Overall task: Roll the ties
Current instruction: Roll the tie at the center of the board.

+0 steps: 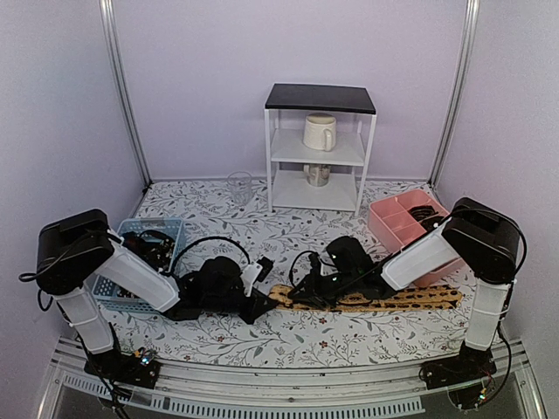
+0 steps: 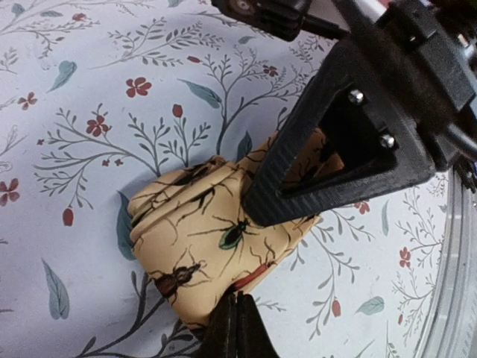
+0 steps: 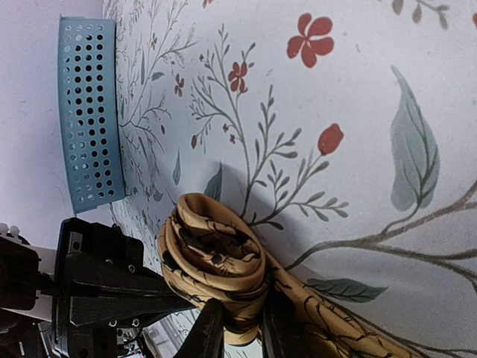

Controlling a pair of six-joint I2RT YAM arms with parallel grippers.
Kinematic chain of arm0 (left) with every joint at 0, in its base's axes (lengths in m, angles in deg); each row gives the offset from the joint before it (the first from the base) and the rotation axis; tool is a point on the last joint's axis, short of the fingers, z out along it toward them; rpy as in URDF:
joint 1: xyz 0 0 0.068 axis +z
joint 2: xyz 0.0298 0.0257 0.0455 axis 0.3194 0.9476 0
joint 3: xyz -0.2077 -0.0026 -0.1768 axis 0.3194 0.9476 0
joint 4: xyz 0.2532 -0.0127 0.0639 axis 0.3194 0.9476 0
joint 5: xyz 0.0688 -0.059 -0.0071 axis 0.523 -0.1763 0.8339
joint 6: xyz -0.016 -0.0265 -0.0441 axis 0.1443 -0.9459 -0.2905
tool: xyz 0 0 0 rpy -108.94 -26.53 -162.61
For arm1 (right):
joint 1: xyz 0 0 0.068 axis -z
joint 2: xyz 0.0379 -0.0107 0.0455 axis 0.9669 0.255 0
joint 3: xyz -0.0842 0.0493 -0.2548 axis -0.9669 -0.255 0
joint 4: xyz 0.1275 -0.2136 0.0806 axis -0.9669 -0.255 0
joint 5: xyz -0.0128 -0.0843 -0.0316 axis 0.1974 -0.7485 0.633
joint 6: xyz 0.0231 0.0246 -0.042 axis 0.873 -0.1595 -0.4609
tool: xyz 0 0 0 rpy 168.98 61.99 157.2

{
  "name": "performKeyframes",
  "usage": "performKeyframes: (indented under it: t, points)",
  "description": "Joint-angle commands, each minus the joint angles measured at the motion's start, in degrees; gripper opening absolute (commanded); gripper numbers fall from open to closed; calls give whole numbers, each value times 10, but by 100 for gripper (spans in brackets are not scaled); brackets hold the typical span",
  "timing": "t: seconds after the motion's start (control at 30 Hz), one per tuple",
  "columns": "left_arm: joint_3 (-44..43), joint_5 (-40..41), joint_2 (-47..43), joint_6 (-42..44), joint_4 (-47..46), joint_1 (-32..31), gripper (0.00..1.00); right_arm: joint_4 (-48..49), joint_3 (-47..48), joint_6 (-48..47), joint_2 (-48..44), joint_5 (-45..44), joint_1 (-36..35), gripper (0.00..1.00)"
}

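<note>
A tan-orange tie with a dark insect print lies along the table front, its left end wound into a small roll. My right gripper straddles that roll, one finger on each side, still partly open. My left gripper meets the roll from the other side with its fingers pressed together, tips touching the roll's edge; no fabric shows between them. In the top view the left gripper and the right gripper meet at the tie's left end. The rest of the tie stretches flat to the right.
A blue mesh basket with dark contents stands at the left, also seen as the basket. A pink divided tray sits at the right. At the back stand a white shelf holding a mug, and a clear glass.
</note>
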Motion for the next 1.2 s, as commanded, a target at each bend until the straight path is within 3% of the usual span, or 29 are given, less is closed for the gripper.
performKeyframes:
  t: [0.0, 0.4, 0.7, 0.87, 1.17]
  points:
    - [12, 36, -5, -9, -37, -7, 0, -28, 10, 0, 1, -8, -5, 19]
    - [29, 20, -58, -58, -46, -10, 0, -81, 19, -41, -78, -14, -5, 24]
    - [35, 25, -55, -66, -23, -42, 0, -141, 36, -77, -109, -46, -2, 18]
    - [33, 20, -31, -68, -43, -52, 0, -161, 82, -131, -74, -71, 9, 5]
    - [31, 30, 2, -58, -63, -53, 0, -203, 178, -197, 38, -110, 10, 1]
